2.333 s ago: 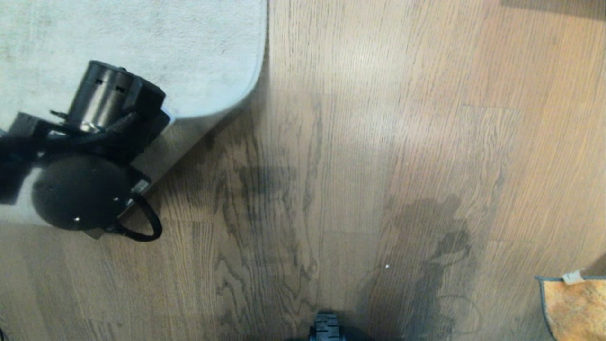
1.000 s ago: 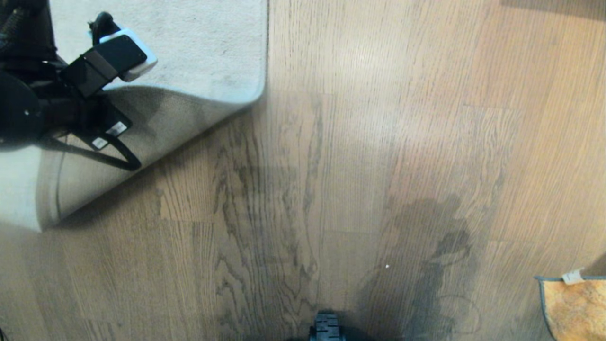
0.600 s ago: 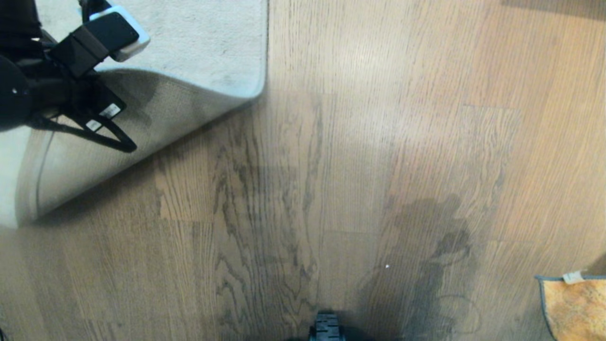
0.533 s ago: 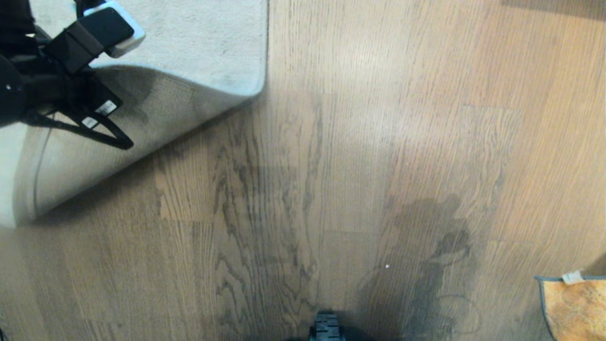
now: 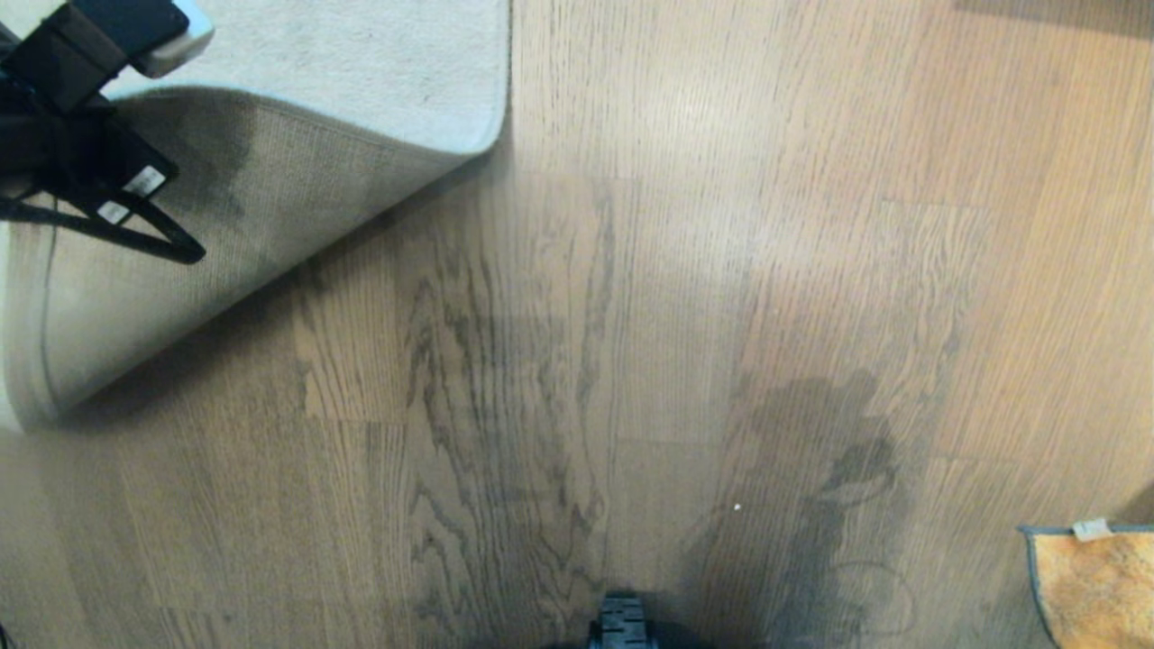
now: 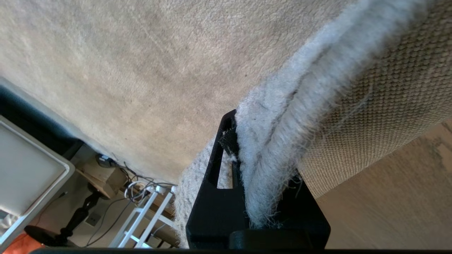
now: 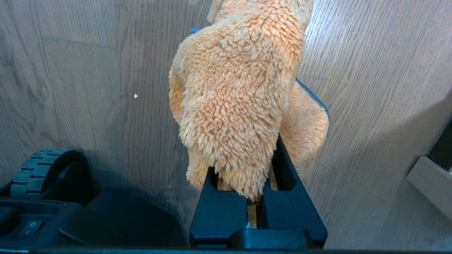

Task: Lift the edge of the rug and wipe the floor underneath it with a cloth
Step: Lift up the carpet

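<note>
Grey rug edge (image 5: 270, 171) folded back diagonally

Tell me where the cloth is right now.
The cloth is pinched in the right end effector above bare floor, at the head view's lower right corner.

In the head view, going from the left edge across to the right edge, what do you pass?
Left gripper shut on the rug edge → bare floor → dark patch on the planks → cloth at the right edge.

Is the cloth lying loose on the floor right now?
No, the right gripper is shut on the cloth, holding it above the floor.
</note>
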